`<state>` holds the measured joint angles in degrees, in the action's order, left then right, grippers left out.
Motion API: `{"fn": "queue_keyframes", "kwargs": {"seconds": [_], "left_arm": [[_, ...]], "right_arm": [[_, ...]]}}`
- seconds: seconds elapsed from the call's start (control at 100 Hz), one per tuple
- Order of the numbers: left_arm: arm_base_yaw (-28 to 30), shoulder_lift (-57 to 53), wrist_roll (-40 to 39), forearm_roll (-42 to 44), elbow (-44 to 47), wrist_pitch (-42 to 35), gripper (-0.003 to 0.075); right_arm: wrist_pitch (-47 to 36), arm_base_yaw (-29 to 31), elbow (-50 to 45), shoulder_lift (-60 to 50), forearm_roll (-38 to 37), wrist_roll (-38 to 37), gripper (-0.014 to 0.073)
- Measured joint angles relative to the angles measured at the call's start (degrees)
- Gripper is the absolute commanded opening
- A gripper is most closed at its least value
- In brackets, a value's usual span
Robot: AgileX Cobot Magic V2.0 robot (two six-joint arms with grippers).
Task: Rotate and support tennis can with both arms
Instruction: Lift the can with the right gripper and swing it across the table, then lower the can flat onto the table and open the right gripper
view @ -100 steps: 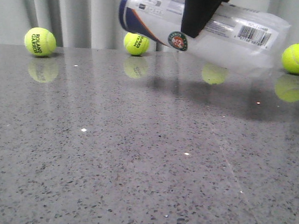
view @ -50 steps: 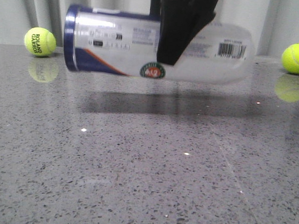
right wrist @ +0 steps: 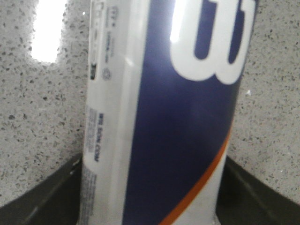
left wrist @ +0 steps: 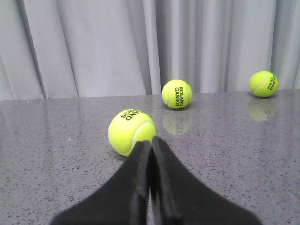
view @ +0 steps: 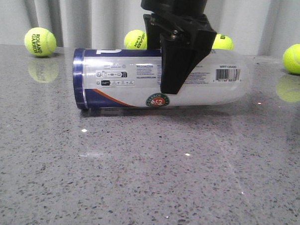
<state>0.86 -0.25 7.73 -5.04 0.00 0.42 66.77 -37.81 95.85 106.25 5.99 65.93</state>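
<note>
While the jaws of the right gripper (view: 173,68) straddle the tennis can (view: 159,80) near its middle, one finger in front of the label and one behind, they are closed on the tube's curved wall. The right wrist view shows dark fingers at either flank of the can (right wrist: 154,122). The can lies on its side, apparently resting on the grey speckled counter (view: 137,181), navy-banded end toward the robot's left, clear lobed base toward its right. It looks empty, so probably light; the thin clear plastic likely flexes under a hard squeeze and its glossy skin may slip or roll. Mid-length is the balanced place to hold; a second support would best go under or against one end. The left gripper (left wrist: 151,145) sits elsewhere, its jaws pressed together on nothing, pointing at a tennis ball (left wrist: 131,132). More balls (view: 40,42) stand near the curtain.
</note>
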Motion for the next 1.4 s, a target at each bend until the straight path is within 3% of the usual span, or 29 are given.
{"fn": "queue_keyframes", "kwargs": {"seconds": [0.08,0.24,1.4], "left_arm": [[0.00,0.00,0.00,0.00,0.00,0.00,-0.0020],[0.00,0.00,0.00,0.00,0.00,0.00,-0.0020],[0.00,0.00,0.00,0.00,0.00,0.00,-0.0020]], "right_arm": [[-0.23,0.00,0.00,0.00,0.00,0.00,0.0459],[-0.45,0.00,0.00,0.08,0.00,0.00,0.0671],[3.63,0.00,0.03,-6.61,-1.05,-1.03,0.0646]]}}
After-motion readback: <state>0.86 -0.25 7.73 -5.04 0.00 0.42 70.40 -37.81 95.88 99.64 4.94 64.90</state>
